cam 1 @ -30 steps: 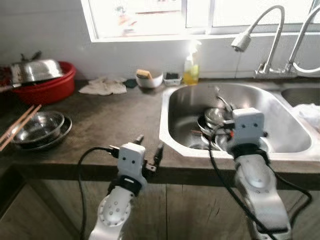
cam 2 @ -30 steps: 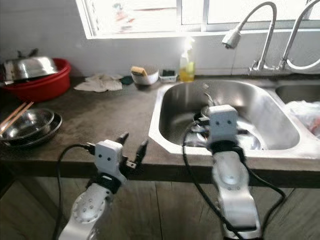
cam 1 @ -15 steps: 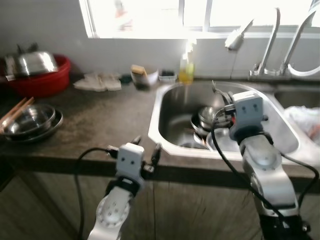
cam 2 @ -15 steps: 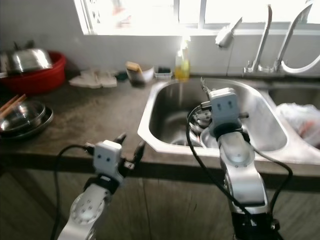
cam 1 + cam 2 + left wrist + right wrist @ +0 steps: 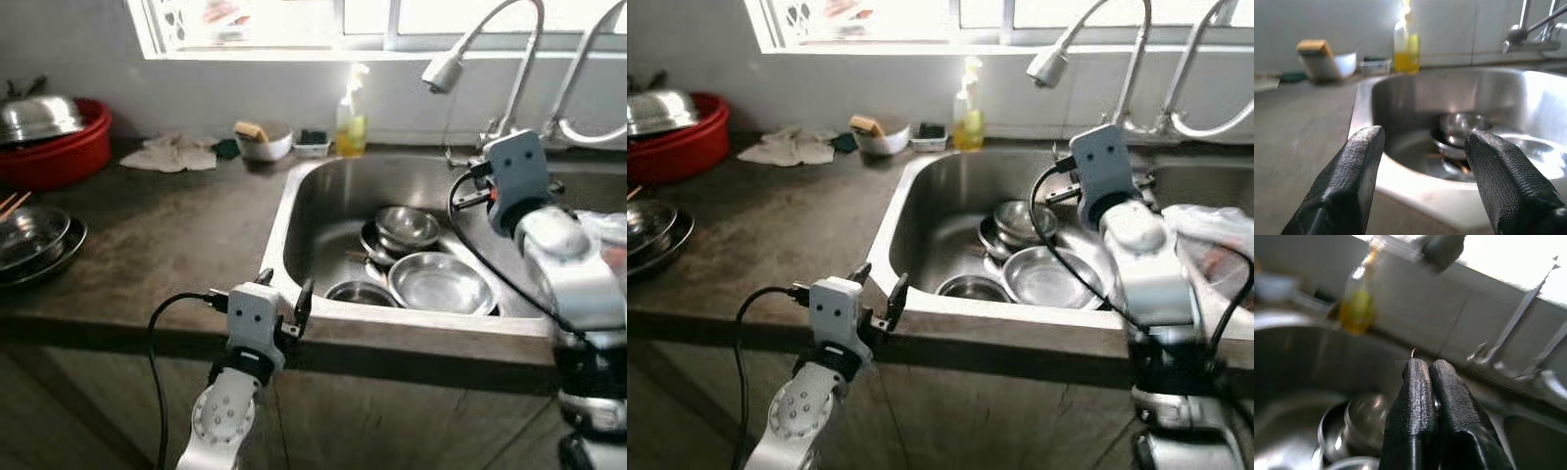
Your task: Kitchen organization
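Sink [image 5: 323, 196] is sitting in the dark counter [image 5: 176, 245], holding steel bowls [image 5: 441, 282] near its front. Left gripper [image 5: 1422, 161] is hovering at the sink's front rim, fingers spread wide. Right gripper [image 5: 1435, 377] is hanging over the basin's right side near the faucet [image 5: 446, 70], fingers pressed together, gripping a thin metal utensil.

sink [image 5: 323, 196]: shiny steel | bowls [image 5: 441, 282]: glossy metal | counter [image 5: 167, 235]: matt, mottled | basin [image 5: 49, 157]: red plastic
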